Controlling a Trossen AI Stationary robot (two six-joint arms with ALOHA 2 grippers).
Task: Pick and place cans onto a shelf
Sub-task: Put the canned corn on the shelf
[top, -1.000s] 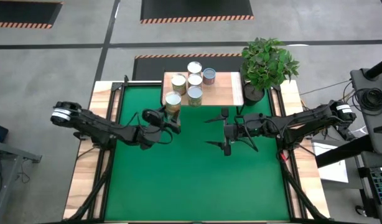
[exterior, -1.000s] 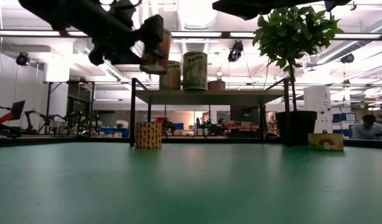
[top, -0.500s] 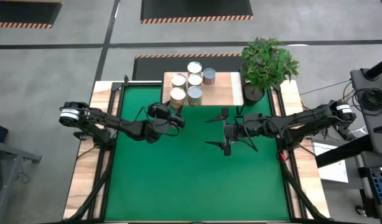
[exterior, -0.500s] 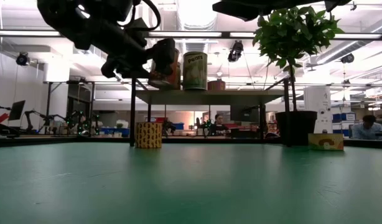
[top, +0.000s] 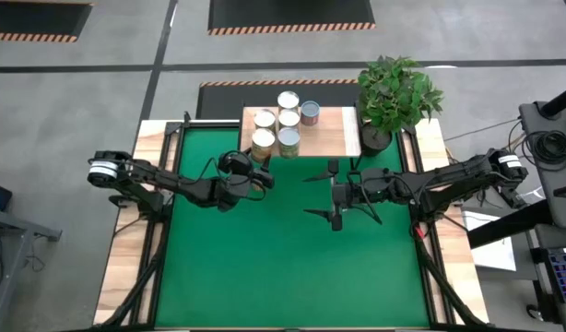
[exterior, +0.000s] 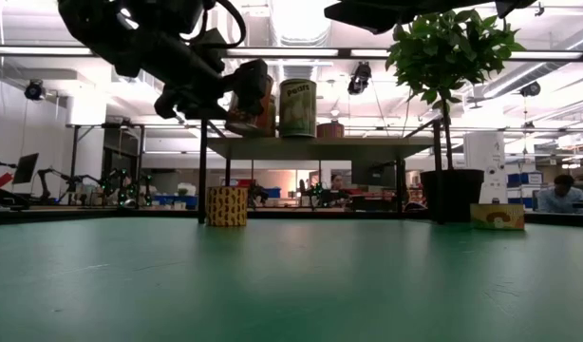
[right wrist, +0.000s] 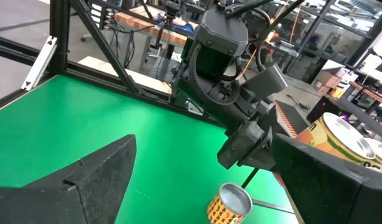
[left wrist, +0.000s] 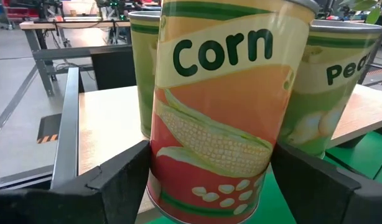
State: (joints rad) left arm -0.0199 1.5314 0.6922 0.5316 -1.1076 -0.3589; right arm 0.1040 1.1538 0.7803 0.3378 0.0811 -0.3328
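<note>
The shelf (top: 334, 138), a light-wood board on black legs, stands at the table's far edge with several cans (top: 288, 118) on it. At the shelf's near left corner is a corn can (left wrist: 216, 112), also seen as the corn can (top: 262, 141), and my left gripper (left wrist: 209, 186) is shut on it. One more yellow can (exterior: 227, 205) stands on the green table under the shelf. Over the middle of the table my right gripper (top: 320, 195) hovers open, with nothing between its fingers. My left gripper pinches the corn can's lower side wall (left wrist: 163, 186) between its two fingers, one on each side. The fingers come level from the table's near left. The can stands about upright at the shelf's near edge (exterior: 249, 103); whether its bottom rests on the board I cannot tell.
A potted plant (top: 398, 97) stands to the right of the shelf, with a small box (exterior: 496, 217) beside its pot. The green table top (top: 292, 267) lies open toward the near edge. A "Pears" can (exterior: 297, 107) stands close beside the held can.
My left gripper has carried the corn can toward the far edge and a little right and down, up to the shelf's near left corner beside the other cans. It has kept still for the last half second. The can has stayed about upright.
</note>
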